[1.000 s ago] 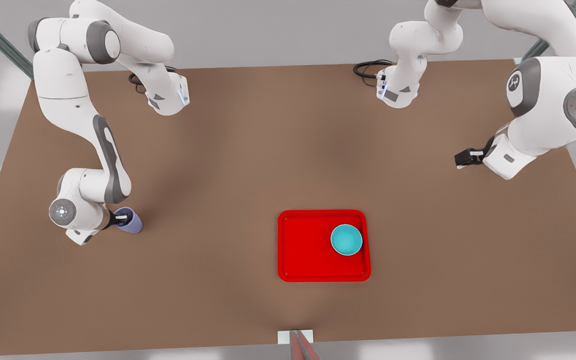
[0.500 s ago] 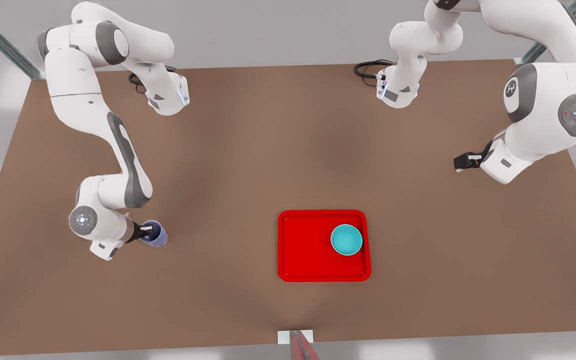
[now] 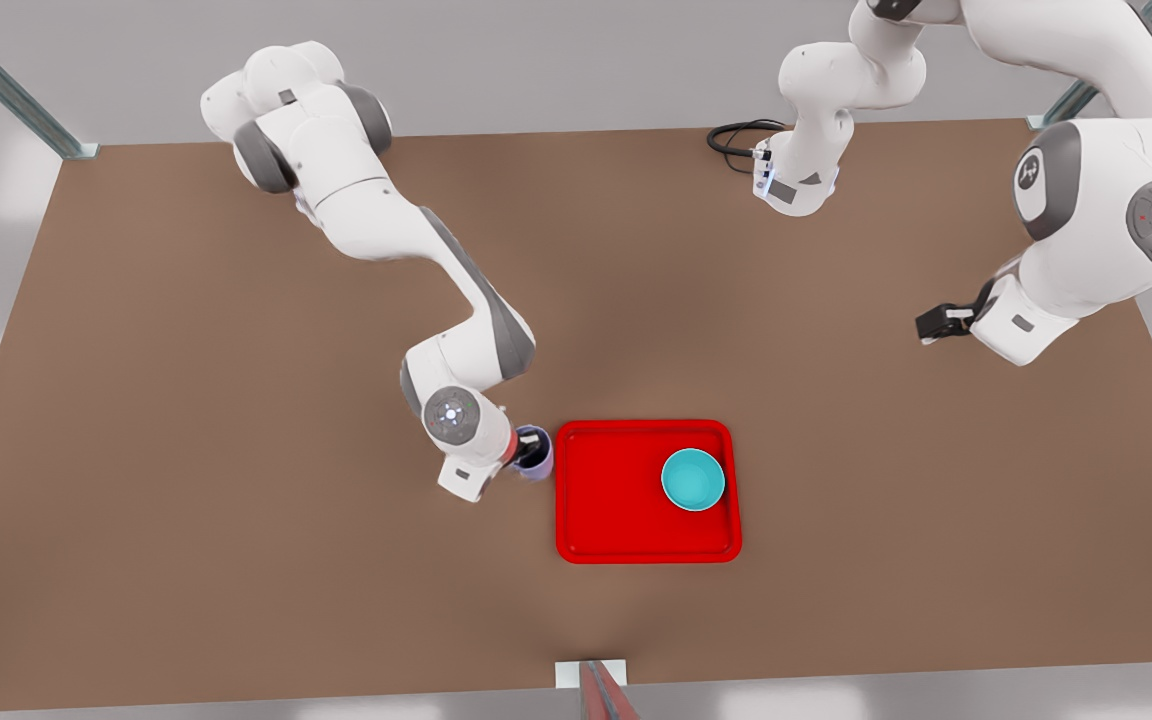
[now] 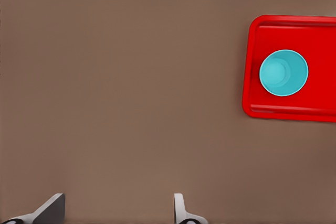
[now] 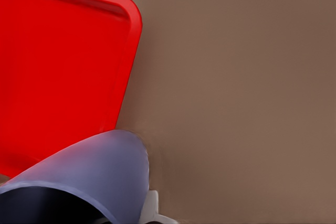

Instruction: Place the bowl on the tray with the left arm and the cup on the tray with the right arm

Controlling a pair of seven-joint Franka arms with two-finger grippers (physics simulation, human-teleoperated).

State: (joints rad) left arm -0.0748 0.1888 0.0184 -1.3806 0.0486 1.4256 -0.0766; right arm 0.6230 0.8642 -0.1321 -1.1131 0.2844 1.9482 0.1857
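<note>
Just left of the tray (image 3: 636,540) at the front view's lower centre, the cup (image 3: 536,452) is gripped by the right tool (image 3: 526,452). The bowl (image 3: 693,480) is seated inside the tray's right part. At the front view's right, the left tool (image 3: 928,325) is held spread and empty above the counter (image 3: 236,560).

Glossy plastic tray (image 3: 616,500) — matt brown table (image 3: 236,560)

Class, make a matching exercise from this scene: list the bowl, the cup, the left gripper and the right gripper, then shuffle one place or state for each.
Things
1. bowl
2. cup
3. left gripper
4. right gripper

States
A. open, away from the tray
B. held beside the tray's rim
C. resting on the tray
D. shut on the cup

Pairs: 1-C, 2-B, 3-A, 4-D
</note>
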